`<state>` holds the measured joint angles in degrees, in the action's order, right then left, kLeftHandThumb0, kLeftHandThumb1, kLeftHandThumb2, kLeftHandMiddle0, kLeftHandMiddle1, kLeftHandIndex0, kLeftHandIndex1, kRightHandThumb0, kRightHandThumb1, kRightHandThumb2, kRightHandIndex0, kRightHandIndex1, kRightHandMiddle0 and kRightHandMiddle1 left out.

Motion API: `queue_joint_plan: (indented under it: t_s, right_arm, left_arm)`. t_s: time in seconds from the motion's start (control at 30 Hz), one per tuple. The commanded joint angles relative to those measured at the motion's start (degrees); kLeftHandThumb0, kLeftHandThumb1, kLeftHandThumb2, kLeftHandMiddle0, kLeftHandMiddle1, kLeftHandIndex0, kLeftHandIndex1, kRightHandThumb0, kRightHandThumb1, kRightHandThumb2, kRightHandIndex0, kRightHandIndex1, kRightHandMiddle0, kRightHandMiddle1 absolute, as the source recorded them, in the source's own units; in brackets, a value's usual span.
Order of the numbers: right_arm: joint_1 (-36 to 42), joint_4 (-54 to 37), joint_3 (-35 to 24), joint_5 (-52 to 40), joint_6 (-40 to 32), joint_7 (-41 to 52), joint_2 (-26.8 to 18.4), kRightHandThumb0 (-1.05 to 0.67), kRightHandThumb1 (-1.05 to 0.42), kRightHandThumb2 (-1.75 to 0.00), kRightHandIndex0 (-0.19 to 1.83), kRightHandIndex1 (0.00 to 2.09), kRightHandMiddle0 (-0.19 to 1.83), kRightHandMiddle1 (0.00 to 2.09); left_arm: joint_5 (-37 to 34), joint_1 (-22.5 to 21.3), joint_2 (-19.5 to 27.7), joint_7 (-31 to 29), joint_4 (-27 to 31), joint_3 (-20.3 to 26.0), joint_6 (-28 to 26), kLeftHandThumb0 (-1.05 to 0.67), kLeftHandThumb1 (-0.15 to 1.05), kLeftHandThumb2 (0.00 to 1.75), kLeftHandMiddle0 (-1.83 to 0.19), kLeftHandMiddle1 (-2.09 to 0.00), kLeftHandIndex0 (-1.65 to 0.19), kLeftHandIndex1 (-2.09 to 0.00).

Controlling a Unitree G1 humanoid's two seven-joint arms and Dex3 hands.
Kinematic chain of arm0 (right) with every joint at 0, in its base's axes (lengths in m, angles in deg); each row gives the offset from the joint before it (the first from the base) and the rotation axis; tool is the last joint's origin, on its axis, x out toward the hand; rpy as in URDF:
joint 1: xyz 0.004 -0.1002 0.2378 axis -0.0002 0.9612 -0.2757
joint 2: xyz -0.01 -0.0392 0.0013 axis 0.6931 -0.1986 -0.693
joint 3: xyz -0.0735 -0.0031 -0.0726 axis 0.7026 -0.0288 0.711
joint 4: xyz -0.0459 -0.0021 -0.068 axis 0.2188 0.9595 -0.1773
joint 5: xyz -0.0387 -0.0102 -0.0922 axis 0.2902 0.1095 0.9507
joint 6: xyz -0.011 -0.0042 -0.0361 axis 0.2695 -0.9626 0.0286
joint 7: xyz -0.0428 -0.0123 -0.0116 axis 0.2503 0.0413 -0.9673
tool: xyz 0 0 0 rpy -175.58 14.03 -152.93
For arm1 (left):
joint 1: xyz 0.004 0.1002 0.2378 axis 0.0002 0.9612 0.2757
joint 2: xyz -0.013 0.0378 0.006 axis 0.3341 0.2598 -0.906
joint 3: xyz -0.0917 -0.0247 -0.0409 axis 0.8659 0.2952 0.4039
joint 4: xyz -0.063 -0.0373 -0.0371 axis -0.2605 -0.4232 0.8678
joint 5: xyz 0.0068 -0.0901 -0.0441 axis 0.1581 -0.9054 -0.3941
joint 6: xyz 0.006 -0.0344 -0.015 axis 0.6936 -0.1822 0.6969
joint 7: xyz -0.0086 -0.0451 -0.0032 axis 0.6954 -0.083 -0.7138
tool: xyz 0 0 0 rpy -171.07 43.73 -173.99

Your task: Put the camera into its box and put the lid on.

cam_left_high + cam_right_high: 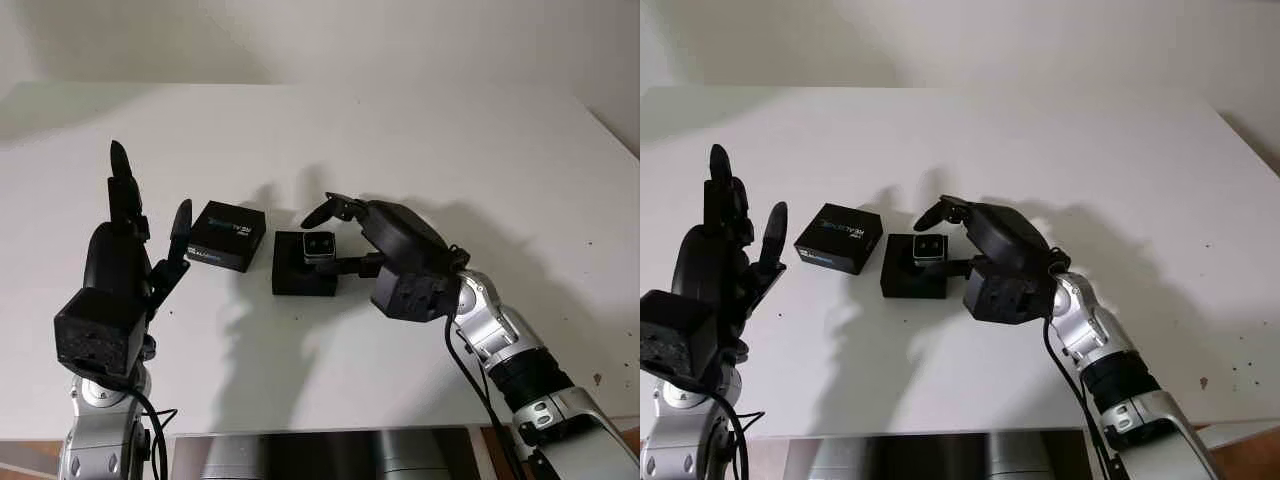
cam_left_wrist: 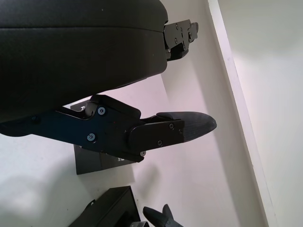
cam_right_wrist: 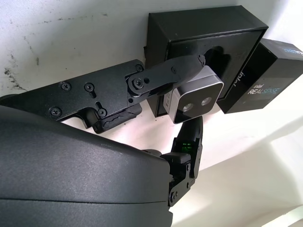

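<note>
My right hand pinches the small silver camera just over the open black cardboard box on the white desk. The printed black lid lies beside it, nearer my open left hand.

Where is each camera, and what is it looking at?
Left eye: on the head, looking down at the table; both arms show.
Right eye: beside it, same scene.
Left wrist: by the open left hand, facing the lid.
Right wrist: by the right hand holding the camera over the box.
Shared: the lid and box.
</note>
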<state>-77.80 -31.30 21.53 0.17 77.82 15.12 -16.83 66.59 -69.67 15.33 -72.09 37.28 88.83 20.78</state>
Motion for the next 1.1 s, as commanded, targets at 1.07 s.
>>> queue_joint_plan:
  t_s: [1.07]
  right_arm:
    - [-1.90, 7.29, -2.43, -7.72, -3.11, 2.36, 3.68, -0.43, -0.97, -0.05, 0.40, 0.07, 0.29, 1.47]
  left_arm:
    - [-1.13, 1.70, 0.04, -0.26, 1.96, 0.35, -0.95, -0.58, 1.05, 0.49, 0.17, -0.05, 0.19, 0.00]
